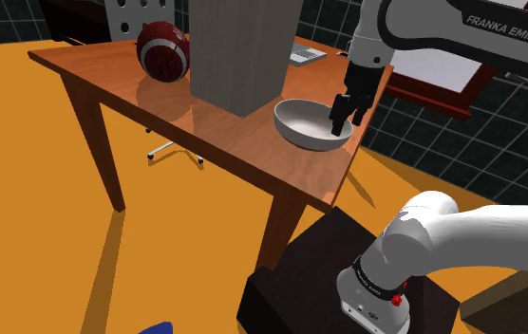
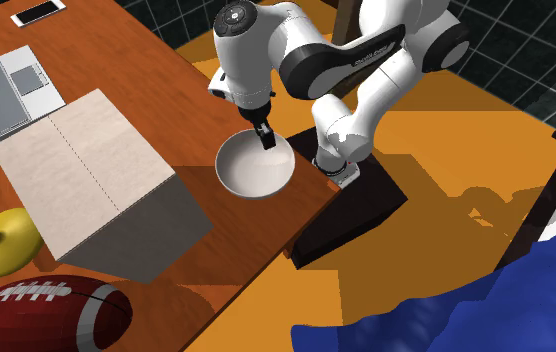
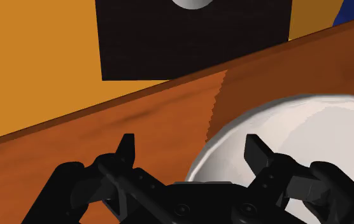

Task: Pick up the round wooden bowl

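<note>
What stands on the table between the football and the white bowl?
A tall pale box stands between the football and the bowl, as the shoulder view shows.

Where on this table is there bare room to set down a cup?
Bare table lies between the laptop, the box and the bowl, and along the edge between box and bowl. It is crowded around the bowl, where the open gripper straddles its rim, and by the football.
</note>
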Available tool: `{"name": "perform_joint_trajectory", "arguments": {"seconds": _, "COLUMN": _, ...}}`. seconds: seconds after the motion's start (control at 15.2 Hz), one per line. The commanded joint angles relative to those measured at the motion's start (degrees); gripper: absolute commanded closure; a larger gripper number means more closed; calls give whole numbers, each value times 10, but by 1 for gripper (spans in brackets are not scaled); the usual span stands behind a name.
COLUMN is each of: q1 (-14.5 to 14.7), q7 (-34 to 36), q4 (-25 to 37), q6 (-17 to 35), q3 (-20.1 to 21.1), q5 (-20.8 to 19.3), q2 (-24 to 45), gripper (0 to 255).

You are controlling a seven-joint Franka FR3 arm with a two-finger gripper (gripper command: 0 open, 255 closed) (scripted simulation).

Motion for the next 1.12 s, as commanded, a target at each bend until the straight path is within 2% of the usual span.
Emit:
{"name": "perform_joint_trajectory", "arguments": {"seconds": 0.0, "q1": 0, "q7": 0, "q4": 0, "q6": 0, "q3": 0, "q5": 0, "q2": 0, "gripper": 0}}
{"name": "perform_joint_trajectory", "arguments": {"seconds": 0.46, "q1": -7, "q7": 0, "q4": 182, "q6": -50, "q3": -35, "q5": 40, "q2": 108, "gripper": 0}}
{"name": "perform_joint_trajectory", "arguments": {"seconds": 1.06, "q1": -8, "q7": -1, "q4": 105, "q6": 4, "q3": -36, "q5": 38, "q2": 85, "gripper": 0}}
